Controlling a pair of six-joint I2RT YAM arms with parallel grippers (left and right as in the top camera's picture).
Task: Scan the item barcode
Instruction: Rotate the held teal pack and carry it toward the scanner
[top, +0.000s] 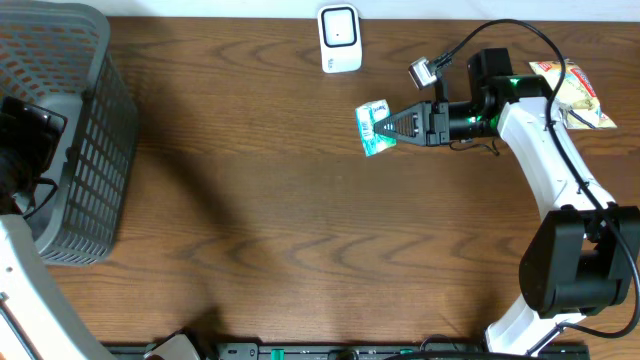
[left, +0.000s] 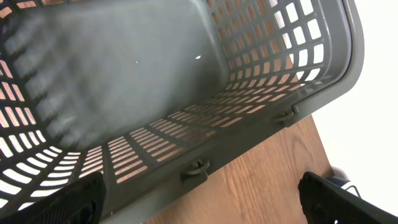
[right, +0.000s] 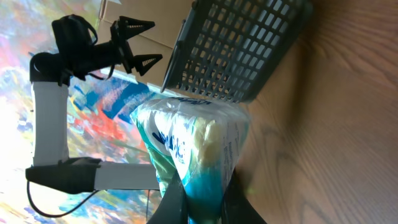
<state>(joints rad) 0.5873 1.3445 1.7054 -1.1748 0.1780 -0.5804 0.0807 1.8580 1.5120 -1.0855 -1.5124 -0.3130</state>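
The work stands at the presenting step: the item is gripped, but I judge it not yet in front of the reader. The right gripper (top: 392, 126) is clamped shut on one end of a soft teal-and-white plastic-wrapped pack (top: 374, 128), probably pocket tissues. From the right wrist view the pack (right: 198, 146) appears to be held off the wooden table (top: 300, 230), though the overhead view does not settle that. The pack sits right of centre, nearer than the white barcode scanner (top: 339, 38), which stands at the far edge of the table, and a little to its right; the two are apart. A barcode shows on the upward face of the pack. The next move seems to call for carrying the pack far and slightly left toward the scanner and turning the wrist until the coded face meets its dark window. The left gripper (left: 199, 193) hangs with jaws spread wide and nothing in them, over the grey slatted basket (top: 95, 150) at the left edge. A yellowish packet (top: 578, 92) lies at the far right.
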